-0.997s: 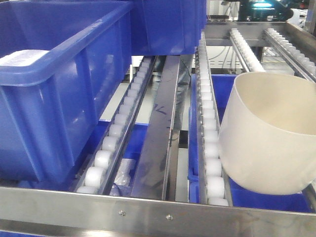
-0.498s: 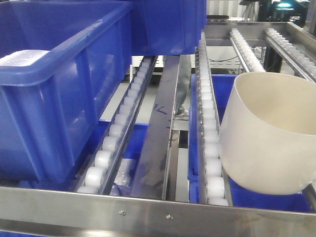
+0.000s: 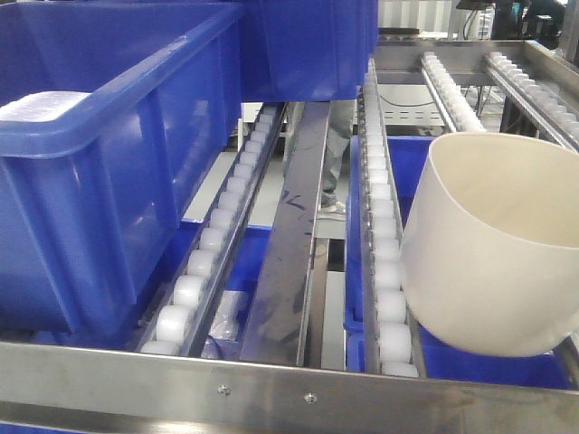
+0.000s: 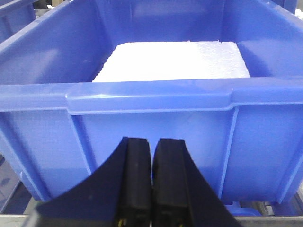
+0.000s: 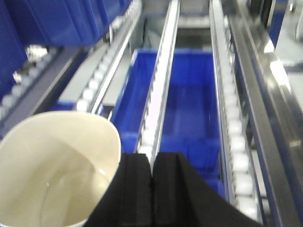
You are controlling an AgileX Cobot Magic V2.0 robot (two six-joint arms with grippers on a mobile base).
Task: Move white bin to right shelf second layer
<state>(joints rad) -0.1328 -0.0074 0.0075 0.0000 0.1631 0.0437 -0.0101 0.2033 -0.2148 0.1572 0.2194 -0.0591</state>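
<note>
The white bin (image 3: 488, 244) rests tilted at the right, on the roller rails (image 3: 380, 226) of the right shelf level, its opening turned up and to the right. In the right wrist view the bin (image 5: 57, 170) lies at lower left and its rim runs behind my right gripper (image 5: 152, 158). That gripper is shut, and it is empty. My left gripper (image 4: 152, 142) is shut and empty, just in front of a blue crate's wall (image 4: 151, 99). Neither gripper shows in the front view.
A large blue crate (image 3: 109, 163) holding a white foam block (image 4: 170, 61) sits on the left rollers, with a second one behind it. Another blue crate (image 5: 189, 104) lies on the level below the rails. A steel front beam (image 3: 271, 380) crosses the near edge.
The white bin stays tilted. A person's legs behind the rack have moved. The blue crates have not moved.
</note>
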